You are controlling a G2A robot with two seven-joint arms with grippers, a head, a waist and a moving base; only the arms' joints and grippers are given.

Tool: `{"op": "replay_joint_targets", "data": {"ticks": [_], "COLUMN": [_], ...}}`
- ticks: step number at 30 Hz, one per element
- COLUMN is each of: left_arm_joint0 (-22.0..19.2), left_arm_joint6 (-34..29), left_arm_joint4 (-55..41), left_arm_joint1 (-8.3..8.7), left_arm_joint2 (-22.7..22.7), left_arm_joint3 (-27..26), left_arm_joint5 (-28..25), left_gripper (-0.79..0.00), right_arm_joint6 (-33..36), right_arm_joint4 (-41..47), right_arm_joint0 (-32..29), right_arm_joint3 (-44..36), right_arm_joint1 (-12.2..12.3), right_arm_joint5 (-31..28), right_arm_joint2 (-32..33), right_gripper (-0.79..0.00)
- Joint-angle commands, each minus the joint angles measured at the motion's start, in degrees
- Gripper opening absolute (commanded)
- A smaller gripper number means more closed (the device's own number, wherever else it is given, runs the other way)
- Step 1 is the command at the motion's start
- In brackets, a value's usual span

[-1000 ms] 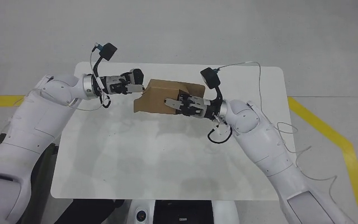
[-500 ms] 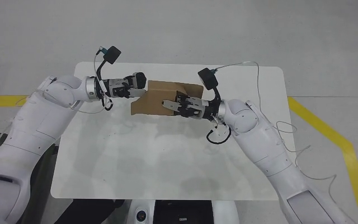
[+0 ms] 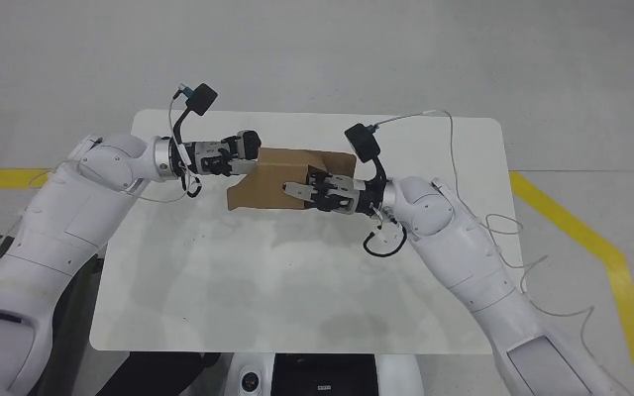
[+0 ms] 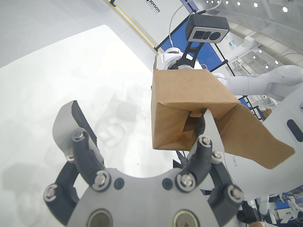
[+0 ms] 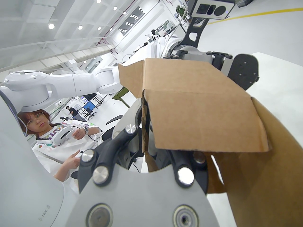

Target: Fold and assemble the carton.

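The brown carton [image 3: 280, 174] sits above the far middle of the white counter [image 3: 297, 287], lying lengthwise between the two arms. Its underside is clear of the counter. It has been opened up into a box shape but its ends are not closed.

The left arm [image 3: 119, 163] comes in from the left side, and its jaws meet the carton's left end at the far corner. The left jaws stand wide open and have hold of nothing. In the left wrist view, one finger [image 4: 71, 119] hangs free over the bare counter [image 4: 71, 60], well apart from the cardboard. The other finger [image 4: 209, 128] is pushed into the open end of the carton [image 4: 189, 88], touching the folded panels just inside. Beside that finger a loose flap [image 4: 255, 140] sticks outward from the end.

The right arm [image 3: 436, 213] reaches in from the right side along the near wall of the carton. The right jaws are closed down on the carton's wall. In the right wrist view, one silver finger [image 5: 132, 116] lies just outside the raw edge of the carton [image 5: 189, 100]. Its partner is hidden inside, under the cardboard. A wide flap [image 5: 260, 178] hangs loose from the near end, next to these jaws. At the carton's far end, the dark pad [image 5: 246, 70] of a left finger shows beside the corner.
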Motion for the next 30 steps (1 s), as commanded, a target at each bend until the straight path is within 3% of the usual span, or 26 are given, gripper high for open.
{"op": "replay_joint_targets", "data": {"ticks": [1,20,30], "left_arm_joint0": [0.0,-0.8,0.1], "left_arm_joint6": [0.0,0.3,1.8], "left_arm_joint4": [-0.1,-2.0,2.4], "left_arm_joint1": [0.07,0.9,2.15], "left_arm_joint2": [0.0,-1.5,-2.9], "left_arm_joint3": [-0.1,1.6,-3.8], "left_arm_joint5": [0.0,-0.3,-1.8], "left_gripper": [0.0,0.0,0.0], "right_arm_joint6": [-0.2,-5.9,-8.4], "right_arm_joint4": [-0.1,-10.1,-13.9], "right_arm_joint0": [0.1,-1.3,-2.0], "right_arm_joint3": [0.1,1.0,0.5], "right_arm_joint1": [0.0,1.1,1.2], "right_arm_joint5": [-0.1,3.5,6.3], "right_arm_joint2": [0.0,5.2,5.6], "right_gripper": [-0.785,-0.785,-0.785]}}
